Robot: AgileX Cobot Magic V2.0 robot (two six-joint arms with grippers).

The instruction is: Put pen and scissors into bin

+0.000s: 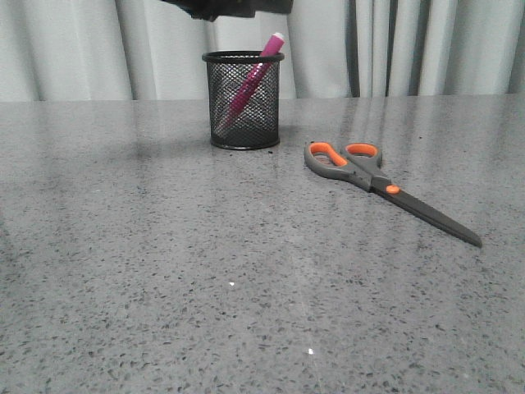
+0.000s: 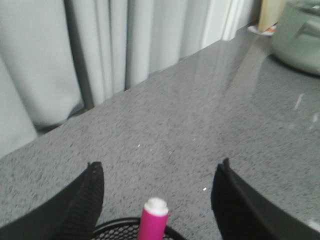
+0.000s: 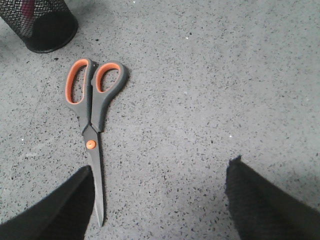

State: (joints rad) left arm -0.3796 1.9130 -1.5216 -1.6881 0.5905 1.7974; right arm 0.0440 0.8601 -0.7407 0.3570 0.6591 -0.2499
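The magenta pen [image 1: 250,82] leans inside the black mesh bin [image 1: 243,100], its white cap above the rim. In the left wrist view the pen's cap [image 2: 155,207] stands free between the wide-apart fingers of my left gripper [image 2: 157,185], just above the bin's rim [image 2: 110,227]. Only a dark part of the left arm [image 1: 230,6] shows at the top of the front view. The scissors [image 1: 373,180] lie flat on the table right of the bin, handles toward it. My right gripper [image 3: 160,185] is open above the table, its one finger beside the scissors' blade [image 3: 97,185].
Grey speckled table [image 1: 164,271] with a pale curtain [image 1: 98,49] behind it. A pale green pot [image 2: 300,35] stands at the table's far side in the left wrist view.
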